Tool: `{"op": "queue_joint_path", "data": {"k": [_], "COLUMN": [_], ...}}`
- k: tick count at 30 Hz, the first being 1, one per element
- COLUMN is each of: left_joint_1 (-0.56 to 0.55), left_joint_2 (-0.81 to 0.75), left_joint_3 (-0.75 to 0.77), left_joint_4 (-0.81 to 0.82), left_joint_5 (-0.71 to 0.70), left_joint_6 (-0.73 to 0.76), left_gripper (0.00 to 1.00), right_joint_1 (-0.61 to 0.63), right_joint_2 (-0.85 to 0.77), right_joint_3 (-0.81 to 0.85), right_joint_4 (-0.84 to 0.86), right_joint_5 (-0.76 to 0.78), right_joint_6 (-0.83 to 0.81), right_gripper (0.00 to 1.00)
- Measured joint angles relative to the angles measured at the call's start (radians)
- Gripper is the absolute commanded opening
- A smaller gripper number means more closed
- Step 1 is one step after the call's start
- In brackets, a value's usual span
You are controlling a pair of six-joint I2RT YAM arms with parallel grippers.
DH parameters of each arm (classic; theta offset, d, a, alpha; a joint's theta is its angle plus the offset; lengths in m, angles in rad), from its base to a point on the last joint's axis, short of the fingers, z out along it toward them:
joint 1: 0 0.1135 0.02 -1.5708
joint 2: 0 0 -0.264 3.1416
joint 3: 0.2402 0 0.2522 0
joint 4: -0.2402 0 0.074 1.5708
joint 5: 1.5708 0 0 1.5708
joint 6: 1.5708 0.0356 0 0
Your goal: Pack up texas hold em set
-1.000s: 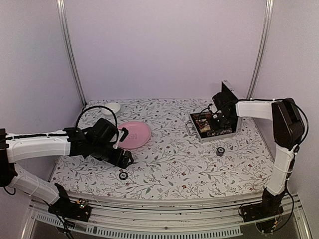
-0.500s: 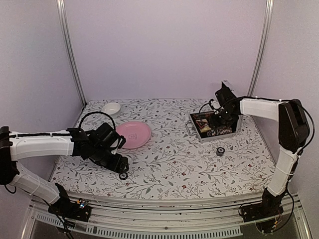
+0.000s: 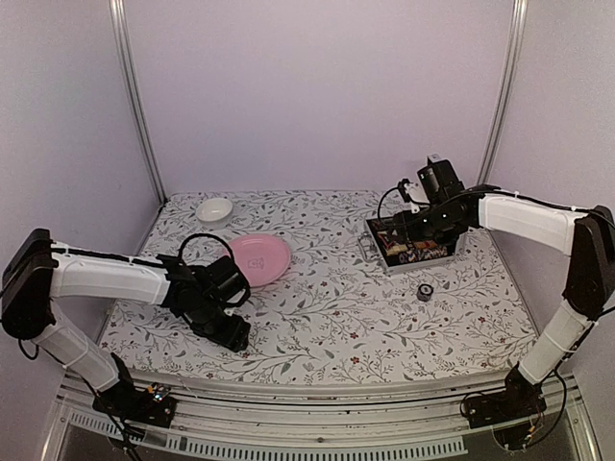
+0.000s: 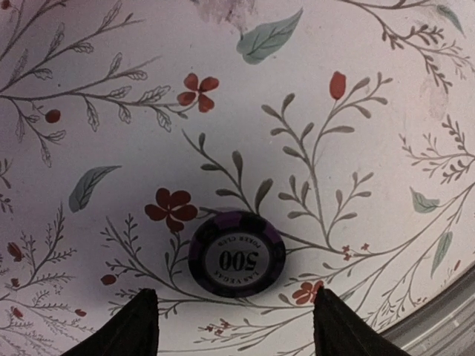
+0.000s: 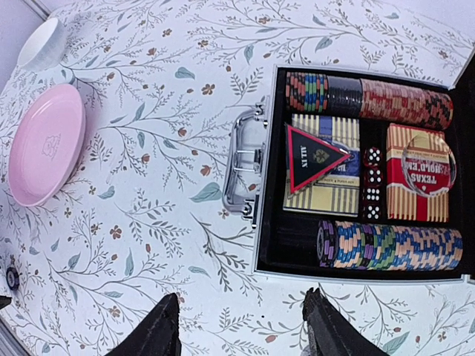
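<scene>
The silver case (image 5: 280, 178) lies open at the right rear of the table, also in the top view as the case (image 3: 384, 261). Its black lining holds rows of chips (image 5: 393, 246), two card decks (image 5: 418, 178), dice and the black triangular marker (image 5: 312, 157). My right gripper (image 5: 241, 297) hangs open above the table just beside the case, holding nothing. My left gripper (image 4: 234, 311) is open low over a single purple-and-black 500 chip (image 4: 236, 254), which lies flat just ahead of the fingertips (image 4: 142, 322), untouched. A loose small chip stack (image 3: 424, 292) stands in front of the case.
A pink plate (image 3: 259, 259) sits mid-left and a small white bowl (image 3: 214, 208) at the back left. The floral cloth ends at the table's near edge (image 3: 317, 379), close to my left gripper (image 3: 231, 333).
My left gripper dropped toward the near edge onto the lone chip and its jaws narrowed. My right gripper rose back from inside the case and opened.
</scene>
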Motion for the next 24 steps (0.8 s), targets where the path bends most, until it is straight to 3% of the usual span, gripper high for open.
{"op": "queue_joint_path", "data": {"k": [9, 24], "left_joint_1": [-0.004, -0.029], "left_joint_2": [0.051, 0.102], "left_joint_3": [0.017, 0.026], "left_joint_4": [0.035, 0.051], "left_joint_5": [-0.021, -0.088], "left_joint_6": [0.027, 0.035], "left_gripper": [0.62, 0.38], "right_joint_1": [-0.002, -0.002], "right_joint_2": [-0.003, -0.007], "right_joint_3": [-0.034, -0.037], "right_joint_4": [0.008, 0.033], "right_joint_5": [-0.017, -0.017], "right_joint_6": [0.028, 0.038], "right_gripper": [0.58, 0.59]}}
